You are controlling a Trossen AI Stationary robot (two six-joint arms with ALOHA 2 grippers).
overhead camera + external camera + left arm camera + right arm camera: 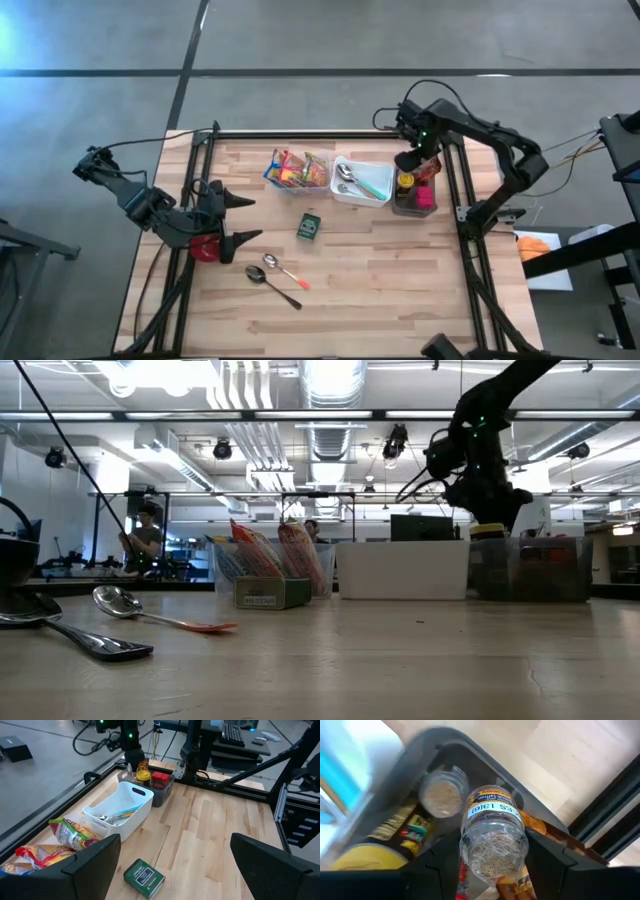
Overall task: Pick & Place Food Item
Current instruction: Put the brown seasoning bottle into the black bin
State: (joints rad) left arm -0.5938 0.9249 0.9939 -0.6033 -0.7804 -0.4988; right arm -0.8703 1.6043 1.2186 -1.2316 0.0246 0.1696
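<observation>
The wooden desk [400, 270] sits under ceiling ducts; right pincer [492, 855] clamps a spice jar [492, 837]; left pincer [245, 218] gapes wide.

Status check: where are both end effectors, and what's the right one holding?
Right end effector shut on clear spice jar, over the dark bin. Left end effector open, idle at table's left. Bin crowded with other jars.

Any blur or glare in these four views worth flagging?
Right wrist view: the grey bin and its contents look smeared, though the spice jar label is partly readable. Low view: the ceiling lights glare brightly, and the near spoon is soft. High and left wrist views look sharp.
</observation>
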